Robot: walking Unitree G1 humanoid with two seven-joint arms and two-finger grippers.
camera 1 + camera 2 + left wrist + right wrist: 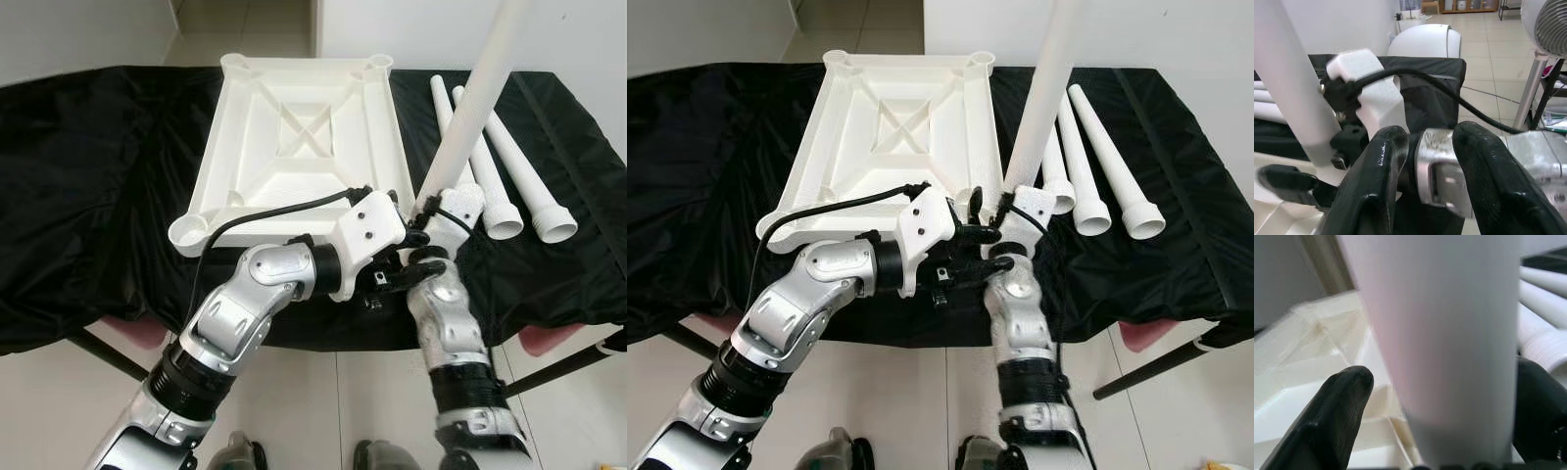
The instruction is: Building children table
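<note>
Tabletop (294, 137) upside down on black cloth (88, 166), corner sockets up. Left gripper (392, 279) fingers open beside the right arm's wrist. Right gripper (431, 220) is open around leg (480, 88), upright at near right socket. Keep leg vertical, seat squarely, then twist. Three spare legs (509, 166) lie right

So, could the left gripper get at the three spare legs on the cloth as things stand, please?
Probably not directly. The left gripper sits at the near table edge against the right arm's wrist, and the right gripper with its upright leg stands between it and the spare legs farther right.
</note>
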